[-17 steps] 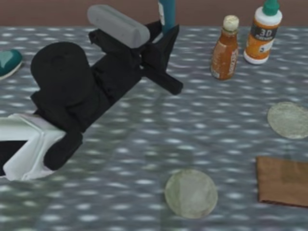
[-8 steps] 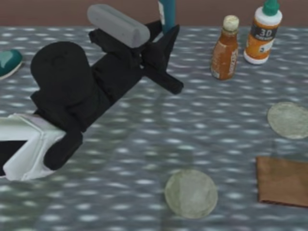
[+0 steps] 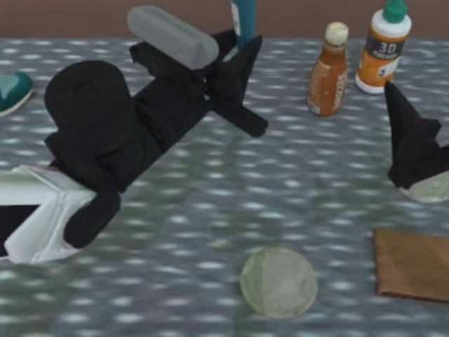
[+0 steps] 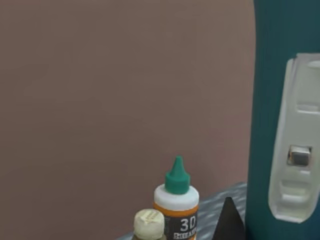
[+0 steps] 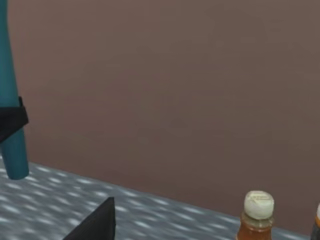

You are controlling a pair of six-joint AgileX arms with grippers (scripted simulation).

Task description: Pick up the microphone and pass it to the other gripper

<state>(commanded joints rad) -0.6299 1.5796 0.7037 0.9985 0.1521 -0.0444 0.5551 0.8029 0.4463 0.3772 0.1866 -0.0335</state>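
Showing its teal handle and white switch strip, the microphone (image 4: 282, 125) sits clamped in the left tool (image 3: 235, 60); right tool (image 3: 410, 144), spread indeterminable, points upward at the table's (image 3: 210, 210) right.

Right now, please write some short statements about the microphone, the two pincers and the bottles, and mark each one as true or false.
1. The left pincer holds the microphone lifted off the table. True; the right wrist view shows black fingers clamped on the teal handle, with its tip above the table.
2. The right pincer already grips the microphone. False; it is at the table's right side, far from the microphone.
3. The orange sauce bottle lies on its side. False; it stands upright.
4. The white glue bottle has a green cap. True.
5. A brown mat lies at the table's left side. False; it lies at the right.
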